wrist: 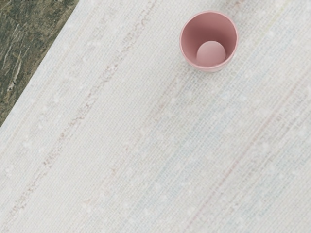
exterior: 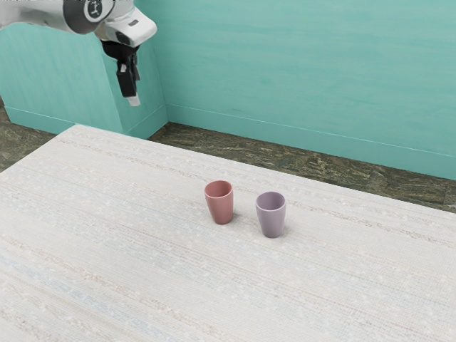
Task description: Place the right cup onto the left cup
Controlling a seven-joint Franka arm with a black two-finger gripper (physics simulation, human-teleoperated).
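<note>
While a white robot arm (exterior: pixel 78 14) reaches in from the exterior view's upper left, its black claw (exterior: pixel 133 98) points downward, well apart from two smooth, tapered cups; whether it is spread or pressed together cannot be told. The pinkish-red round cup (exterior: pixel 220 205) and the pale purple round cup (exterior: pixel 271 217) stand upright, near each other but not touching, on a whitish, faintly striped desk (exterior: pixel 142 249) before a teal wall (exterior: pixel 285 71). The purple one stands farther toward the exterior view's right.
</note>
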